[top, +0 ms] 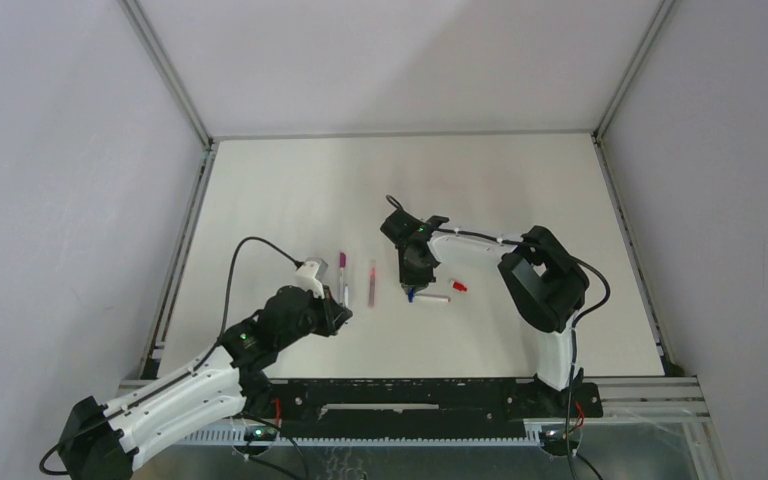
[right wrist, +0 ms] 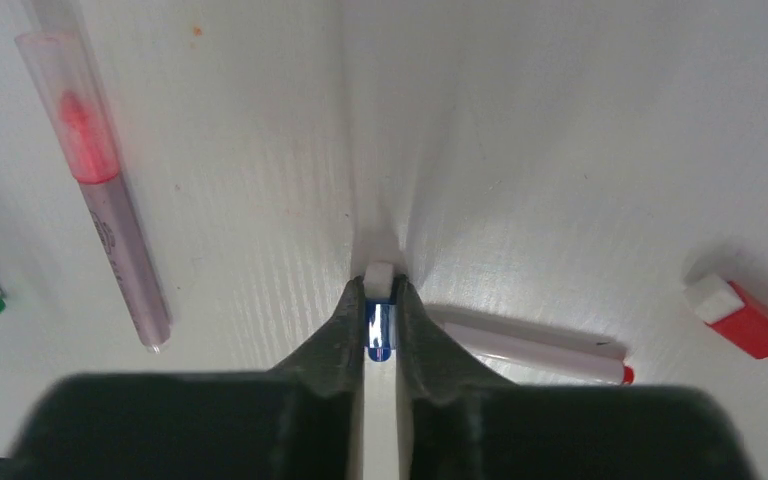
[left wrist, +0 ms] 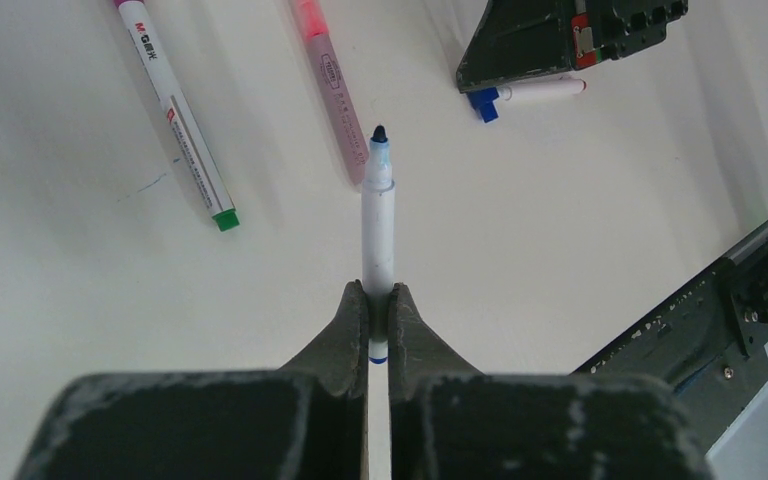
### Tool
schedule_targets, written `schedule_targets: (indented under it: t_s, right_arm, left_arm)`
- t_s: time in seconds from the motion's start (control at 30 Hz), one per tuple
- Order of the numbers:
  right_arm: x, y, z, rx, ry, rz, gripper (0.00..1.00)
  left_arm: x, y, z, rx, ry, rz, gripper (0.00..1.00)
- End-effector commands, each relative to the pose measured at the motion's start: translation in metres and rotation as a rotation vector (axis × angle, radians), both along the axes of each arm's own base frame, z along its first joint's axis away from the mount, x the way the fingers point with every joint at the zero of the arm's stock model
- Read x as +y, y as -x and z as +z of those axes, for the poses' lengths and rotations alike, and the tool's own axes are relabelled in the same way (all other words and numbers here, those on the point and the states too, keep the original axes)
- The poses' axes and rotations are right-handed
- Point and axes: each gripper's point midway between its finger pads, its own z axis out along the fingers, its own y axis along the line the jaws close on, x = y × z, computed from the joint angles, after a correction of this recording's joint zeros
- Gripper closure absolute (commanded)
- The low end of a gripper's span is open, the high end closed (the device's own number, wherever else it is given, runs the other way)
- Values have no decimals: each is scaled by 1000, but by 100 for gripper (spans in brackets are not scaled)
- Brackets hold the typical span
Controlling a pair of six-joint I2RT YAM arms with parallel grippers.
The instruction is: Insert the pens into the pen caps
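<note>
While the top view gives only small shapes, the 2 wrist views show the details. From above, the left gripper [top: 340,308] sits at the near left of the table [top: 290,190]. The right gripper [top: 412,285] points down near the middle, well apart from the left one.

In the left wrist view, the left gripper [left wrist: 380,295] is clamped on a blue-tipped pen [left wrist: 377,210]. Its white barrel sticks forward from between the fingers, with the uncapped tip at the far end, above the table. This view also shows a pen with a green end [left wrist: 188,135] and a pink pen [left wrist: 328,80], which lie beyond the tip, near each other but not touching.

In the right wrist view, the right gripper [right wrist: 380,292] is closed on a blue cap [right wrist: 380,335], which sits low between its 2 fingers, close to the table surface. The cap is not lifted. A red-tipped pen [right wrist: 545,352] lies just beside the right finger. A red cap [right wrist: 750,322] lies farther to the right, apart from that pen.
</note>
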Motion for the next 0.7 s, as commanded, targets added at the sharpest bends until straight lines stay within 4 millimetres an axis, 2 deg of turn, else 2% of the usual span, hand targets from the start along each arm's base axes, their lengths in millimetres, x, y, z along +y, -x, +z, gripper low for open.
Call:
schedule_targets:
  t_s: [0.0, 0.13, 0.2, 0.27, 0.33, 0.37, 0.43, 0.5, 0.67]
  right_arm:
    - [6, -7, -5, -23, 10, 20, 99]
    - [15, -14, 0, -45, -35, 25, 100]
    - [26, -25, 24, -126, -106, 39, 100]
    - [44, -36, 64, -264, -236, 76, 100]
    - [61, -42, 114, -410, -403, 124, 100]
    - [63, -39, 127, -455, -461, 141, 100]
    - [73, -33, 167, -535, -599, 194, 100]
    - [78, -25, 196, -584, -692, 236, 100]
    - [81, 3, 249, -672, -886, 337, 100]
  left_arm:
    - [-10, -5, 24, -42, 63, -9, 100]
    - [-11, -6, 23, -46, 62, -12, 100]
    - [-12, -6, 23, -55, 64, -21, 100]
    - [-16, -5, 27, -75, 77, -46, 100]
    - [-22, -5, 36, -115, 114, -78, 100]
    - [-24, -7, 42, -140, 135, -82, 100]
    - [-32, -6, 59, -192, 198, -116, 100]
    - [-36, -6, 71, -233, 238, -133, 100]
    - [-48, -2, 92, -292, 318, -198, 100]
